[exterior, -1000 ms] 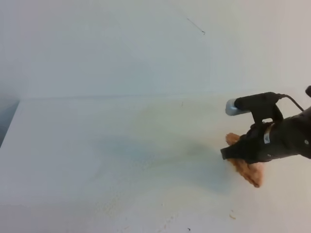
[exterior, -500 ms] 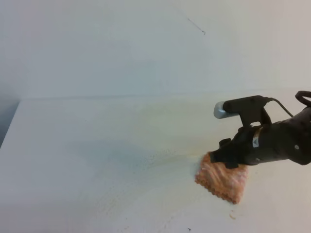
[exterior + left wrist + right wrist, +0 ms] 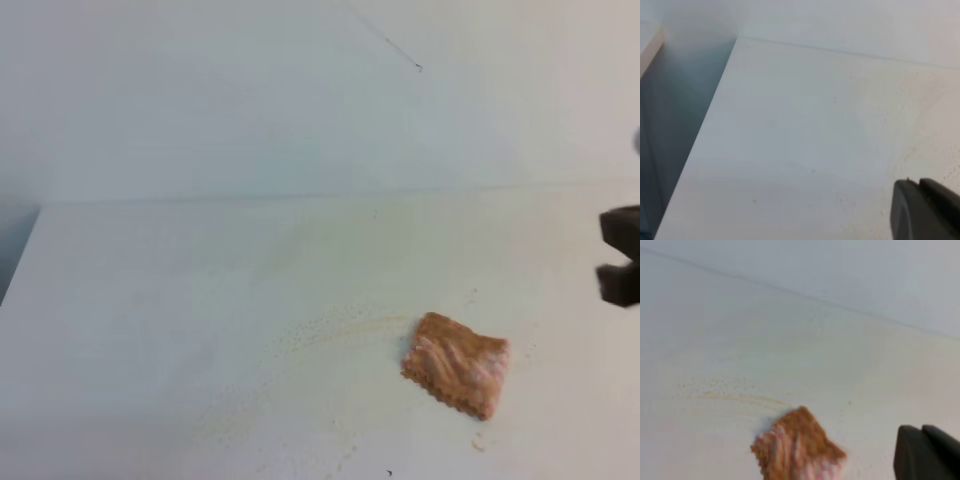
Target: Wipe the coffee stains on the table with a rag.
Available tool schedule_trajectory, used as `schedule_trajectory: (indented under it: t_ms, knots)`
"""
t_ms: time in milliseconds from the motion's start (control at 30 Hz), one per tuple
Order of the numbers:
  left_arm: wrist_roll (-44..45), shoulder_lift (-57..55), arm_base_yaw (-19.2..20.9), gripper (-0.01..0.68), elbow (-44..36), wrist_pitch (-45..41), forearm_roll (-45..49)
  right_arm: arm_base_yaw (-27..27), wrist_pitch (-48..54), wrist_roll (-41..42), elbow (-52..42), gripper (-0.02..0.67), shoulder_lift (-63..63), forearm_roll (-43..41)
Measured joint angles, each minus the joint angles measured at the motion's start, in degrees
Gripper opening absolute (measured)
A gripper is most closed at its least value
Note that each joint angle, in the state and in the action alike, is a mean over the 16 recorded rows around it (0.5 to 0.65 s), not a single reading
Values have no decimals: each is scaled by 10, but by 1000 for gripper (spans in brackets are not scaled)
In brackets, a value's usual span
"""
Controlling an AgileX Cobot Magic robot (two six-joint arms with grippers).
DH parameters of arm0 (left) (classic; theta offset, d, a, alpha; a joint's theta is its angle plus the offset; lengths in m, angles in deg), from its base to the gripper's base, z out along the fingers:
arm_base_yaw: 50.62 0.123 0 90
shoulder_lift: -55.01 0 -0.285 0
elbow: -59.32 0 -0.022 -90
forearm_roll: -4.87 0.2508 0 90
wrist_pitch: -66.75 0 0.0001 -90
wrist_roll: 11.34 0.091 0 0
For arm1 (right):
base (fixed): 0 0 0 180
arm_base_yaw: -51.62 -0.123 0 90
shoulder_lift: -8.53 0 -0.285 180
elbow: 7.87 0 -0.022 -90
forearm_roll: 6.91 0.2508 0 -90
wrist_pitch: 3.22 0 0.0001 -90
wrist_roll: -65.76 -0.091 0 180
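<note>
Mostly wiped, by the look of it. No glossy puddle anywhere on the counter (image 3: pixel 150 300); only faint coffee stains (image 3: pixel 340 328) left, a thin tan arc of speckles running leftward from the rag (image 3: pixel 457 363), plus a few stray specks toward the near edge. Same arc visible from the right wrist view, curving in to the rag's (image 3: pixel 797 445) upper corner as a pale brown streak (image 3: pixel 735 397).

Rag lying flat and alone on the right half of the counter, zigzag edge toward the near side, orange-brown with paler patches, apparently soaked with what was picked up. Touched by nothing.

Right tool (image 3: pixel 620 257) well apart from the rag, just inside the right border of the high view, only a dark piece of it showing; in the right wrist view (image 3: pixel 925 452) seen as a dark pair of tips pressed together, so closed and holding nothing. Left tool (image 3: pixel 922 210) over the bare left part of the counter, tips likewise together with only a thin seam between them, closed and empty, far from the rag.

Judged remaining: the speckled smear beside the rag, and the light dots nearer the front edge. Would call for taking up the rag again and passing it over that arc. Otherwise close to finished, if faint residue counts as acceptable.
</note>
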Motion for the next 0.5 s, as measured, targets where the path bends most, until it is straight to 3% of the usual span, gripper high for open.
schedule_trajectory:
  t_ms: [500]
  knots:
    - [0,0,0,-1,0,0,0,-1,19,-21,-225,-1,-354,-7]
